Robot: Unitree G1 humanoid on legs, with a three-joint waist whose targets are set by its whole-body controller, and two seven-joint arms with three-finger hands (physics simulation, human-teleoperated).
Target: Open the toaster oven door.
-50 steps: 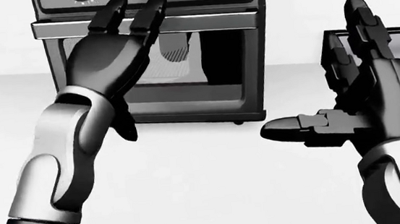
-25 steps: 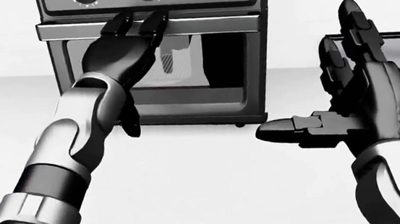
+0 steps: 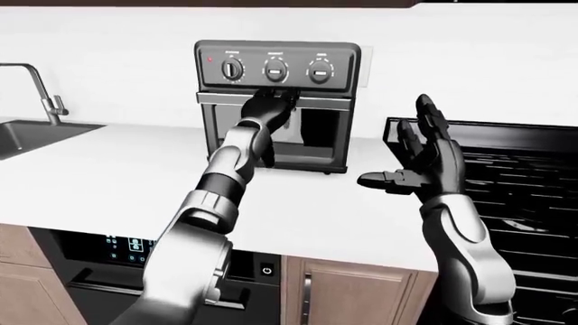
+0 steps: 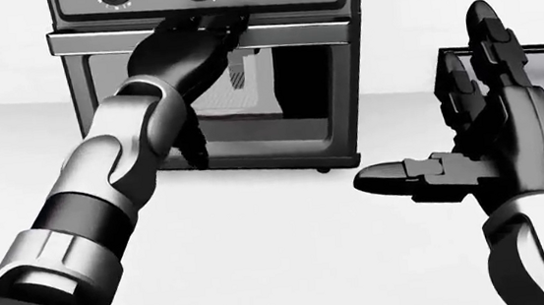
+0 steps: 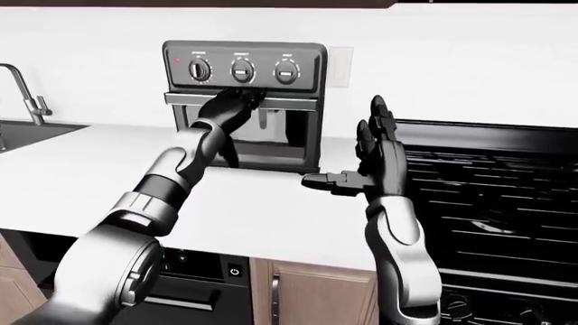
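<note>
A dark toaster oven (image 3: 343, 68) with three knobs stands on the white counter (image 3: 117, 162) against the wall, its glass door (image 4: 296, 84) closed. A silver handle bar (image 4: 292, 34) runs across the door's top. My left hand (image 4: 203, 26) reaches up to this bar. Its fingers (image 4: 214, 23) lie over the middle of the bar, and the thumb (image 4: 193, 152) hangs down, apart, before the door. My right hand (image 4: 436, 108) is open and empty. It is held upright to the right of the oven with the thumb pointing left.
A black stove (image 3: 524, 176) with grates lies at the right, behind my right hand. A sink and faucet (image 3: 36, 88) are at the far left. A dark appliance (image 3: 99, 250) and wooden cabinet doors sit under the counter. A wall outlet (image 5: 341, 64) is beside the oven.
My left hand has moved up and in from before the door glass to the handle bar, its fingers now over the bar. The right hand has barely moved.
</note>
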